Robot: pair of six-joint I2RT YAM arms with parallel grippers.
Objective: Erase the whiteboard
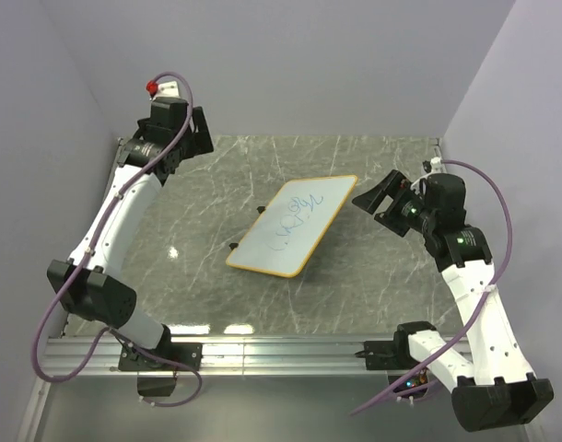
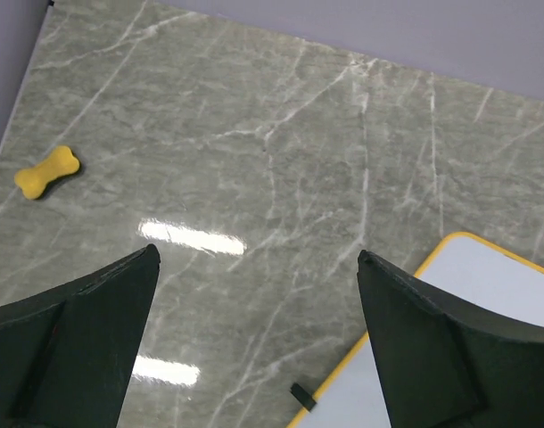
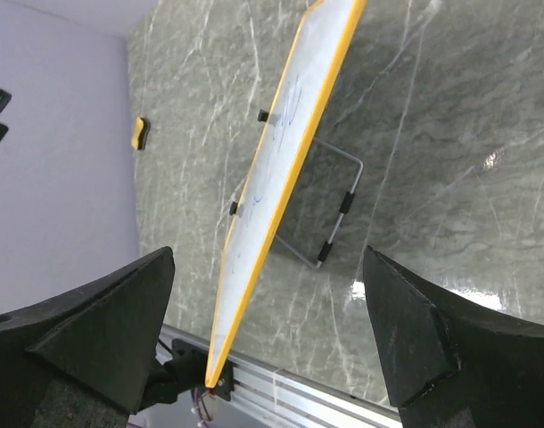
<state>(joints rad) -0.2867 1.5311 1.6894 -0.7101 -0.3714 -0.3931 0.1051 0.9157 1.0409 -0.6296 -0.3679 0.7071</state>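
The whiteboard (image 1: 295, 228) has an orange-yellow frame and blue scribbles, and it stands tilted on a wire stand (image 3: 339, 214) mid-table. My left gripper (image 1: 198, 129) is open and empty at the far left, high above the table. Its wrist view shows a corner of the board (image 2: 513, 294) and a black clip (image 2: 301, 397) between its open fingers (image 2: 259, 259). My right gripper (image 1: 378, 198) is open and empty just right of the board's far right corner. Its wrist view shows the board nearly edge-on (image 3: 281, 160). A small yellow eraser (image 2: 46, 171) lies on the table by the left wall and also shows in the right wrist view (image 3: 139, 132).
The table top is grey-green marble (image 1: 207, 203). Purple walls close in the left, back and right sides. An aluminium rail (image 1: 281, 350) runs along the near edge, holding both arm bases.
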